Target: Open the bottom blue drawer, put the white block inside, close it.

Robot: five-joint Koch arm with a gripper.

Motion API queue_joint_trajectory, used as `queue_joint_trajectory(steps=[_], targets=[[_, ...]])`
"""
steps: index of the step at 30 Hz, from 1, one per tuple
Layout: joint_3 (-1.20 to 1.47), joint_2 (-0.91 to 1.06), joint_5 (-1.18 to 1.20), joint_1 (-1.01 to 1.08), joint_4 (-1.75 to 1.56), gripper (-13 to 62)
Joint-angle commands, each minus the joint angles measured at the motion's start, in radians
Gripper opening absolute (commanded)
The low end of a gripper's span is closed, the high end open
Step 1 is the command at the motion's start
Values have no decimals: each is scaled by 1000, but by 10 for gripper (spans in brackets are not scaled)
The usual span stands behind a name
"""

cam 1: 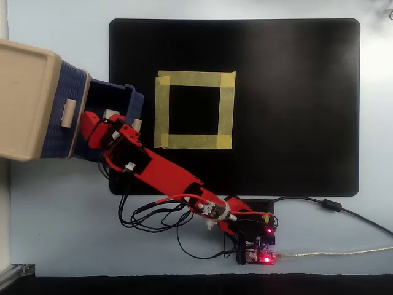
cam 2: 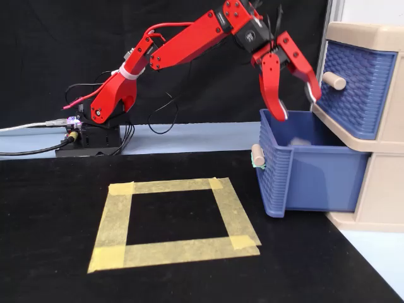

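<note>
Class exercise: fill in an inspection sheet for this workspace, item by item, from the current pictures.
Surface: black mat on pale blue table; yellow tape square on the mat.
Job's things: bottom blue ribbed plastic drawer pulled open; a pale blur inside it is likely the small white block.
Clutter: nothing seen.
Grippers: red end effector open, empty, above the drawer.
Cables: black leads run from the arm's base.
Surroundings: black backdrop; upper blue drawer shut.

Pale blue tabletop (cam 1: 61, 209), evenly lit. Black mat (cam 1: 295, 110) covering centre, yellow tape square (cam 1: 194, 78) left of middle. Black curtain (cam 2: 38, 57) behind in fixed view.
</note>
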Motion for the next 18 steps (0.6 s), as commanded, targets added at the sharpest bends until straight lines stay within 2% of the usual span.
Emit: queue_joint_trajectory(steps=[1,5,7,9,13,18], targets=[[-31,103,-31,-3,69,339],[-15,247,3,75,440,338],[18,264,98,133,565,338],[129,267,164,170,561,338],[304,249,152,161,488,338],[299,95,12,38,316,340]])
